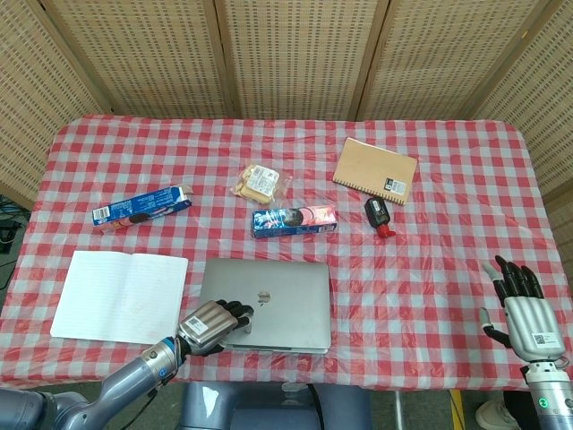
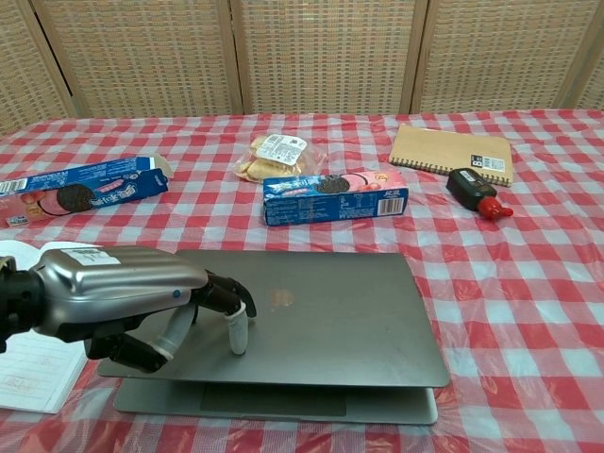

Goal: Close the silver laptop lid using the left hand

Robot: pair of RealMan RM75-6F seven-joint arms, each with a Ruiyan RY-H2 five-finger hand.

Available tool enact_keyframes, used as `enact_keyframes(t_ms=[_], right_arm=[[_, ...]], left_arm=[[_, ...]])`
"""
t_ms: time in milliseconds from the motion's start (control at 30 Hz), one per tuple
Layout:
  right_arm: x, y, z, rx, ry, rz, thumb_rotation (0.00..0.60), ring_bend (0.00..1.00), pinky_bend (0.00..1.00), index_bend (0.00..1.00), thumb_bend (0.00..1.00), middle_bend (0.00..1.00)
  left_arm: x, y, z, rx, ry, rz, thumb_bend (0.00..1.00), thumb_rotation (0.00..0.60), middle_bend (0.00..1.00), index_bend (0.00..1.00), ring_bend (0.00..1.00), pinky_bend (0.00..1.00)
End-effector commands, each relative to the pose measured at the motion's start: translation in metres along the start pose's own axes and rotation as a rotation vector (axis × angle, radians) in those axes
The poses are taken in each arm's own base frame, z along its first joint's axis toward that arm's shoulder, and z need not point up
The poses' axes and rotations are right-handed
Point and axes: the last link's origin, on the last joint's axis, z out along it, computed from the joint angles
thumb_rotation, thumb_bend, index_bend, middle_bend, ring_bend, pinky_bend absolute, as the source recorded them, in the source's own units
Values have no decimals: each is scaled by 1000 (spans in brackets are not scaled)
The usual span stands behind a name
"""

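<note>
Nearly shut: the laptop (image 2: 311, 321) sits at the near edge of the table (image 1: 430, 242), just right of the open notebook (image 1: 116, 294), and its lid hangs a thin gap above the base, the chest view showing a sliver of base along the front. Left hand (image 2: 142, 307) rests on the lid's left part, holding nothing, fingers curled downward with one pale fingertip (image 2: 238, 338) pressing the lid surface. Right hand (image 1: 519, 305) is well apart at the table's right edge, fingers spread upward, holding nothing. To finish well, I'd judge: press straight down, slow, with fingertips near the front edge where leverage is best, and avoid sliding, since the lid is smooth matte silver metal and the fingertip could skate. Pushing on the left side only may twist the lid a bit, so a press nearer the centre logo (image 2: 279, 301) looks safer. Ease off once the lid meets the base; no slam. Laptop is a thin flat slab with rounded corners, rigid. Table cover is red-white checked plastic, glossy and wrinkled, probably slippery, so the base might creep. Left hand has a shiny metallic back shell and dark fingers. Elsewhere: a blue cookie box (image 1: 294, 220), a second one (image 1: 141, 207) to the left, a crinkly clear snack pack (image 1: 257, 182), a tan spiral pad (image 1: 376, 170), and a small black bottle (image 1: 379, 216) with a red cap.
</note>
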Motion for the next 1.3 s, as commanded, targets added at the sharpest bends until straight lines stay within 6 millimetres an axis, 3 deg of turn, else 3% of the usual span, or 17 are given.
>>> enact_keyframes(t_ms=[33,667,833,933,1000,1133,1167,1300], right_arm=[[0,0,0,-1,-1,3,600,0,0,16,681,0],[1,1,-1,0,-2,6,600,0,0,16,680,0],[2,0,-1,2,5,5,600,0,0,16,680,0],[3,0,-2,4,12,6,600,0,0,16,679,0],[3,1,-2,4,13,6,600,0,0,16,678,0],[3,1,-1,3,15,4,600,0,0,16,673,0],[3,1,-1,5,19,2,600,0,0,15,671,0],[1,1,0,8,26,-7,600,0,0,11,662,0]], left_arm=[[-5,0,3,7,-15,3,1000,600,173,333,177,291],[-20,-2,12,38,-53,28,1000,600,174,334,177,283],[-14,-1,10,39,-18,20,998,600,71,239,126,207],[-1,2,2,32,90,-18,862,600,8,82,35,107],[7,0,-7,36,161,-36,675,600,0,2,0,19],[19,-12,-29,106,341,17,524,600,0,0,0,0],[20,-24,-42,182,415,56,491,600,0,0,0,0],[6,-50,-75,361,521,160,426,600,0,0,0,0]])
